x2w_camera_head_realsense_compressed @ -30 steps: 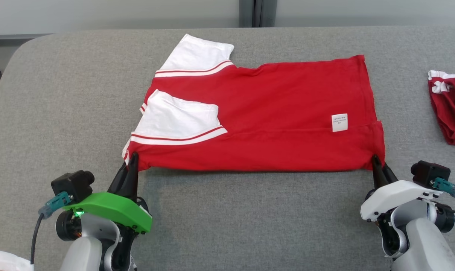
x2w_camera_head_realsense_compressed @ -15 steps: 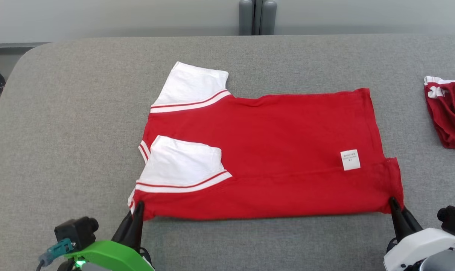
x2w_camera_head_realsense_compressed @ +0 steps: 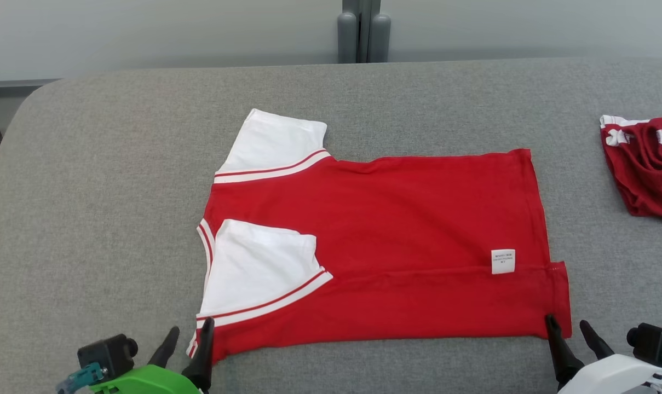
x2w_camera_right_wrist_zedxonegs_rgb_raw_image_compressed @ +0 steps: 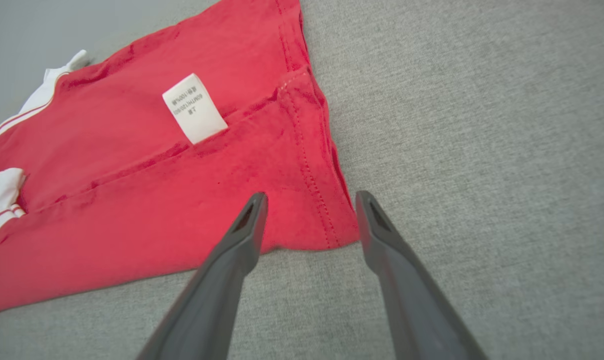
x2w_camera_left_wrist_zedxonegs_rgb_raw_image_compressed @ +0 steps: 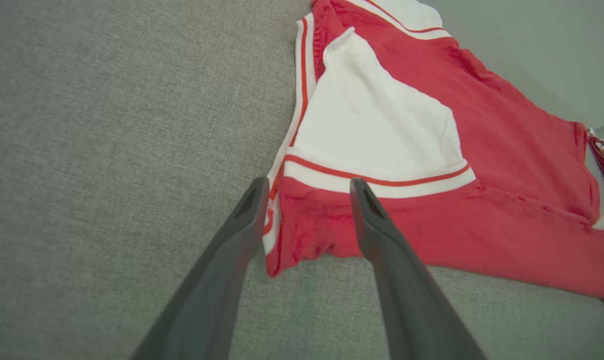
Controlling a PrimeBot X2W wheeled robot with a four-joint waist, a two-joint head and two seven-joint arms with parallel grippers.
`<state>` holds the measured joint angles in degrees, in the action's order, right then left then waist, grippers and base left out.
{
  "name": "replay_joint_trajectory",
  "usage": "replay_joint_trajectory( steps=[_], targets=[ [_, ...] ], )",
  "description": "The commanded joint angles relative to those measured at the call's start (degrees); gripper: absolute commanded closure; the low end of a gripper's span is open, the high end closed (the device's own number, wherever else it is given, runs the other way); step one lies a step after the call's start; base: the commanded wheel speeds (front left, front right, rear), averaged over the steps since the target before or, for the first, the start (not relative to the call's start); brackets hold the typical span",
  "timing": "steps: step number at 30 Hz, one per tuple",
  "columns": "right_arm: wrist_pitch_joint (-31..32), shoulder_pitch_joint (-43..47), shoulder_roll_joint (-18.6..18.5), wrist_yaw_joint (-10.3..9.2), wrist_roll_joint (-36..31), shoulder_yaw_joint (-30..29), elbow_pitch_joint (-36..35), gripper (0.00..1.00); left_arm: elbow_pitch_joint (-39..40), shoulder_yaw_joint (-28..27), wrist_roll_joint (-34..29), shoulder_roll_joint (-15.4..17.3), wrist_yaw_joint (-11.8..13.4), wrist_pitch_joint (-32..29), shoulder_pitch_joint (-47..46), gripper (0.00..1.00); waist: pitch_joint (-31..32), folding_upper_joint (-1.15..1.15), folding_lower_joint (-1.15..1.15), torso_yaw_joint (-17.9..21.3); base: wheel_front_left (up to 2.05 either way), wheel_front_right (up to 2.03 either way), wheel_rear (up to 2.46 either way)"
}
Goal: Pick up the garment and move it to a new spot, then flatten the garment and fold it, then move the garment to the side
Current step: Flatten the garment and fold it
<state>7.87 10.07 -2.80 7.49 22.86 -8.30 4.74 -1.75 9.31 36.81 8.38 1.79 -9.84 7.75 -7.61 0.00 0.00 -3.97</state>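
The garment [x2w_camera_head_realsense_compressed: 396,251] is a red shirt with white sleeves and a white label, folded lengthwise and lying flat on the grey table [x2w_camera_head_realsense_compressed: 90,219]. My left gripper [x2w_camera_head_realsense_compressed: 190,338] stands open at the shirt's near left corner [x2w_camera_left_wrist_zedxonegs_rgb_raw_image_compressed: 287,250], its fingers apart on either side of that corner. At the near right corner [x2w_camera_right_wrist_zedxonegs_rgb_raw_image_compressed: 326,225], my right gripper [x2w_camera_head_realsense_compressed: 571,331] is open too, one finger over the red cloth and one over bare table. Neither gripper holds the cloth.
A second red and white garment [x2w_camera_head_realsense_compressed: 645,164] lies crumpled at the table's right edge. A grey post [x2w_camera_head_realsense_compressed: 363,30] stands behind the far edge. Bare grey table surrounds the shirt on the left and front.
Both grippers were shut on the shirt's near corners and have now opened, letting the cloth lie. The head camera has tilted, so the whole scene sits lower in the picture.
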Motion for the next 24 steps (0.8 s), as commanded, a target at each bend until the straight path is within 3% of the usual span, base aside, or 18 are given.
replay_joint_trajectory(
  steps=[1,10,24],
  targets=[
    [-0.6,-0.6,-0.2,0.0,-0.6,-0.5,-0.1,0.0,0.7,-0.5,-0.7,1.1,0.0,0.5,-1.5,0.0,0.1,0.0,0.0,0.2,0.0,0.0,0.0],
    [-0.6,-5.4,-0.2,0.01,-4.5,-0.3,-4.1,0.0,0.6,0.7,-4.0,6.2,-2.3,-4.0,-16.2,0.0,-2.3,0.0,0.0,1.2,0.0,0.0,0.0],
    [1.4,-22.5,-0.2,0.01,-8.6,11.8,-8.3,0.0,-20.0,5.5,-7.8,13.5,-7.6,-18.0,-54.1,0.0,-16.1,0.0,0.0,10.7,0.0,0.0,0.0]
  ],
)
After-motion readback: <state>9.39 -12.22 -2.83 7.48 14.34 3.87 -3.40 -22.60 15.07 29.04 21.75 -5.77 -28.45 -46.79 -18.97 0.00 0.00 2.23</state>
